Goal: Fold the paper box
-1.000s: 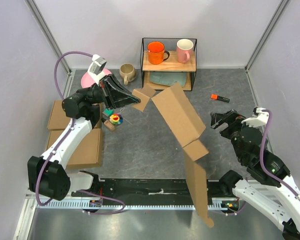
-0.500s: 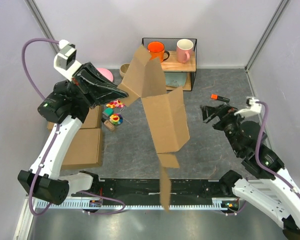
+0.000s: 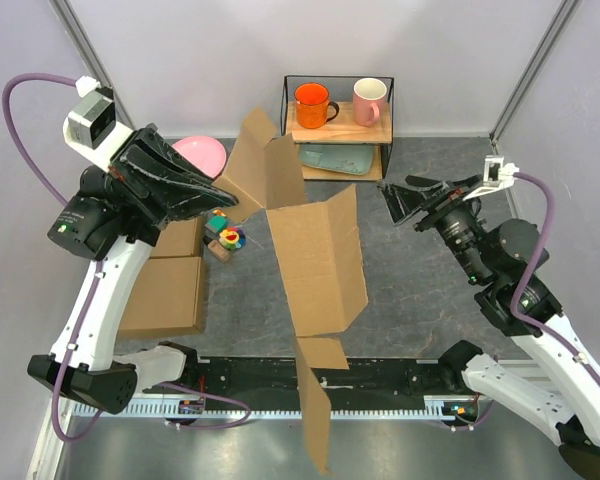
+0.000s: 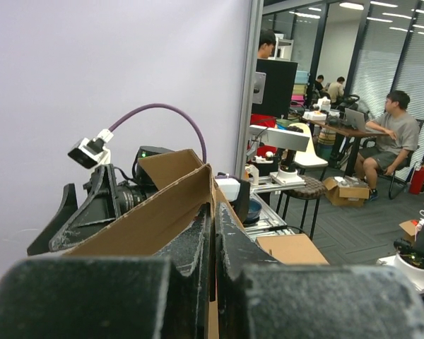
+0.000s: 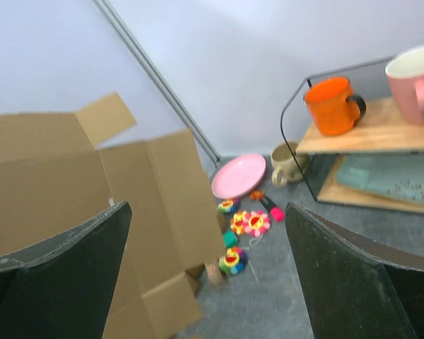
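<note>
1. Where the left jaws sit, they are closed to a slit on a thin edge of the paper box [image 3: 320,260], gripping its upper left flap. The right jaws stand wide and hold nothing, near the sheet's right edge but apart from it.
2. Held by that one pinch, the paper box hangs in the air over the middle of the worktop [image 3: 440,300]. Its upper flaps are next to the left arm [image 3: 110,270], and a long narrow flap dangles at its near end. Whether any part rests on the worktop I cannot tell.
3. Judging by how it bends at each crease, the sheet is light. Its panels look stiff, but the scored lines act as loose hinges, so a single corner grip leaves everything else free to swing.
4. Plain brown board probably gives little friction. A narrow edge hold could slip, or crease a small flap, if the sheet is jerked.
5. A better hold, I think, is the rim of a main panel close to a fold line rather than an outer flap. The free right edge faces the right jaws, and taking it there would let both arms steady the sheet and lay it flat before folding.
</note>
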Available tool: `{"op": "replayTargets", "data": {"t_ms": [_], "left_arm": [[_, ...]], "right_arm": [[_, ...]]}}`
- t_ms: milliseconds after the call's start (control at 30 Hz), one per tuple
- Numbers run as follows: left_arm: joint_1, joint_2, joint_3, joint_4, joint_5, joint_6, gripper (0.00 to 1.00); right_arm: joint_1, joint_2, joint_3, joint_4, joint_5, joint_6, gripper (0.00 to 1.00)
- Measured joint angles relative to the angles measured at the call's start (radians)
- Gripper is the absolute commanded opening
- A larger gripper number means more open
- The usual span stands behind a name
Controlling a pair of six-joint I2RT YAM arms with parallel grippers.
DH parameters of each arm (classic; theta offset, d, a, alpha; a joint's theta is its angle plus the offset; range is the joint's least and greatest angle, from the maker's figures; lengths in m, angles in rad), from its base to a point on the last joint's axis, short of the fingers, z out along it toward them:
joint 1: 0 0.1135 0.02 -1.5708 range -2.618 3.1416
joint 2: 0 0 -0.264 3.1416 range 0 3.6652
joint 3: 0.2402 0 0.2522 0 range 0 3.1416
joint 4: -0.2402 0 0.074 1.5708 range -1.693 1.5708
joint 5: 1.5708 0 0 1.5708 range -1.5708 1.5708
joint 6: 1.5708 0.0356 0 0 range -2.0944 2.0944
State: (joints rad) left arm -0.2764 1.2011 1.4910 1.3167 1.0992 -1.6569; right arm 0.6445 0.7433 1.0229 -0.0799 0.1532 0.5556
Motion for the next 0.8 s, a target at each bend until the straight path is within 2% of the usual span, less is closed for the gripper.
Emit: {"op": "replayTargets", "data": {"t_ms": [133,233,333,433,667,800], "left_arm": [[0.000,0.001,0.008,0.000,-0.015,-0.004,0.08],[-0.001,0.002,0.024,0.000,-0.034,-0.008,0.08],[-0.005,0.001,0.029,0.002,-0.051,-0.014,0.08],[-0.008,0.001,0.029,0.002,-0.053,-0.022,0.09],[-0.019,0.001,0.029,0.002,-0.058,-0.029,0.09],[-0.035,0.001,0.029,0.002,-0.061,-0.029,0.10]], "right_arm": [[-0.105,0.016,-0.007,0.103,-0.135,0.008,0.98],[-0.208,0.038,-0.067,0.201,-0.240,0.076,0.98],[-0.323,0.106,-0.142,0.350,-0.405,0.204,0.98],[-0.394,0.222,-0.210,0.570,-0.553,0.372,0.98],[-0.428,0.445,-0.313,1.134,-0.731,0.784,0.98],[-0.417,0.521,-0.314,1.252,-0.779,0.862,0.98]]}}
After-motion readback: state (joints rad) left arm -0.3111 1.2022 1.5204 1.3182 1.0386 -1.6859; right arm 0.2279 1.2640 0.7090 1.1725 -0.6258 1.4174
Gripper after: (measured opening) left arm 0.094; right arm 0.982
